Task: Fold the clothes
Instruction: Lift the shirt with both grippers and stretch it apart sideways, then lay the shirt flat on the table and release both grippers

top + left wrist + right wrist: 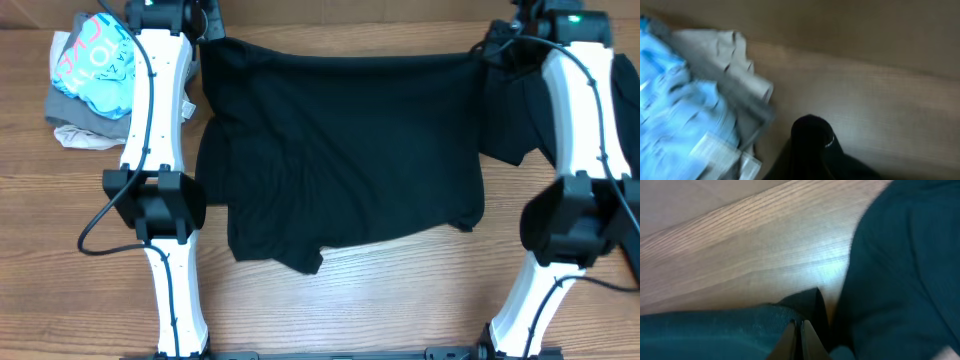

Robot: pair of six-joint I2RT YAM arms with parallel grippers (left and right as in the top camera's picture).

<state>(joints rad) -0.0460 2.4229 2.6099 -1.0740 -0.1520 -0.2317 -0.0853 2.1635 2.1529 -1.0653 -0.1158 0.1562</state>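
On my overhead feed, the brown wood-grain worktop (350,300) carries a soft black short-sleeved shirt (340,150), spread wide between the two arms. A second black garment (508,110) lies crumpled under the right arm, against the shirt's right edge. A light-blue printed, grey and beige garment bundle (90,70) sits at the far left. The left gripper (207,30) is closed on the shirt's far left corner. The right gripper (800,335) pinches the far right corner, fingers pressed together.

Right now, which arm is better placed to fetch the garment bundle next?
Left. The garment bundle lies near the left gripper; the right gripper sits across the black shirt. Both are shut on its far corners, so release first.
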